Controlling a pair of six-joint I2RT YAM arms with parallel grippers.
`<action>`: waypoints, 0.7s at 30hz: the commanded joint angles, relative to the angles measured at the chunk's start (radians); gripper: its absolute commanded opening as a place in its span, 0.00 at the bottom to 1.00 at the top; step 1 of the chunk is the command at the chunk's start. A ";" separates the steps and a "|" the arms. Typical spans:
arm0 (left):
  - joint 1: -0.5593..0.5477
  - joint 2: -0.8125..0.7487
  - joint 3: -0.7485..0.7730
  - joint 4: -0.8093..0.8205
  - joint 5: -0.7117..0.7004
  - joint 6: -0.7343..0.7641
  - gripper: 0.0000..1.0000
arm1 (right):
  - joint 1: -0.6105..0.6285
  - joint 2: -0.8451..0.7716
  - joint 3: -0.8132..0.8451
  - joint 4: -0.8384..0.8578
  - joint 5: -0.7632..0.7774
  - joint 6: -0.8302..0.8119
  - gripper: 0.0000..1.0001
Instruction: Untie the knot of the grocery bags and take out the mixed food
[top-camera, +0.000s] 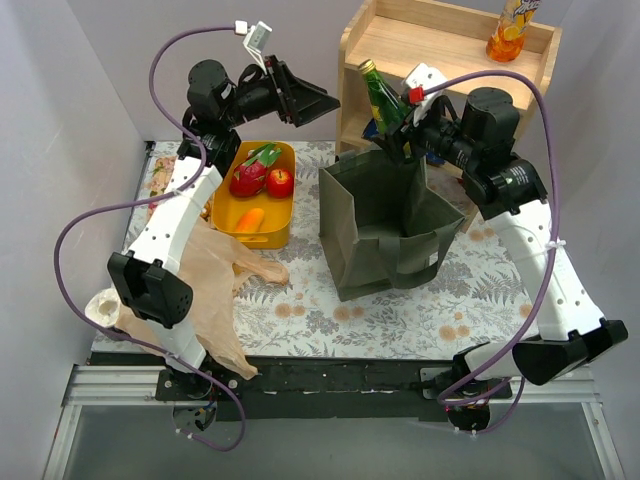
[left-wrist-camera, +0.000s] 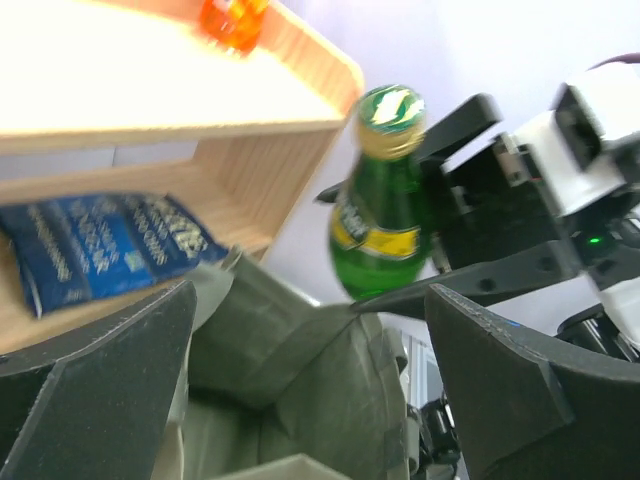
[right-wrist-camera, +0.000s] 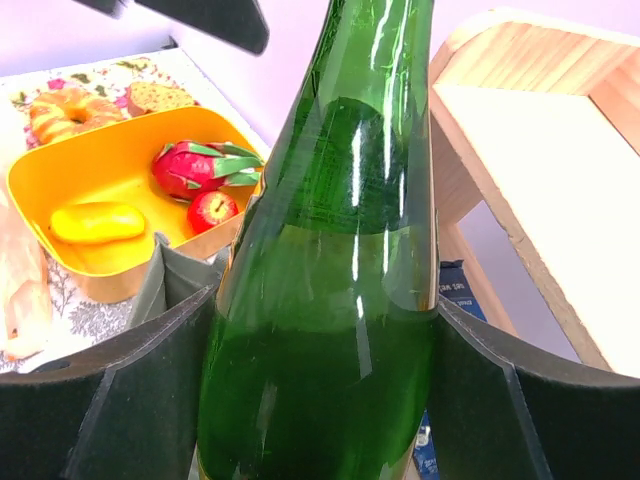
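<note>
My right gripper (top-camera: 401, 136) is shut on the green bottle (top-camera: 383, 98), which hangs tilted over the back edge of the open dark green tote (top-camera: 385, 215). In the right wrist view the bottle (right-wrist-camera: 320, 300) fills the space between both fingers. My left gripper (top-camera: 322, 104) stands open and empty, raised just left of the bottle; in its own view, the left gripper (left-wrist-camera: 310, 350) faces the bottle (left-wrist-camera: 385, 200) and the tote's mouth. The tan plastic bag (top-camera: 205, 275) lies limp at the left; no knot shows on it.
A yellow tray (top-camera: 285, 205) holds a dragon fruit (top-camera: 250, 170), an apple (top-camera: 279, 182) and an orange piece (top-camera: 249, 219). A donut (right-wrist-camera: 65, 110) and bread slice (right-wrist-camera: 160, 97) lie left of it. The wooden shelf (top-camera: 440, 45) carries an orange bottle (top-camera: 511, 30) and a blue packet (left-wrist-camera: 100, 250).
</note>
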 joint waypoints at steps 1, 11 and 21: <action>-0.029 0.002 0.039 0.189 0.024 -0.065 0.98 | -0.002 -0.017 0.057 0.264 0.005 0.033 0.01; -0.060 -0.168 -0.195 -0.021 -0.126 0.309 0.95 | -0.060 0.112 0.092 0.686 0.019 0.253 0.01; -0.060 -0.308 -0.355 -0.158 -0.201 0.507 0.96 | -0.148 0.271 0.183 0.987 0.077 0.359 0.01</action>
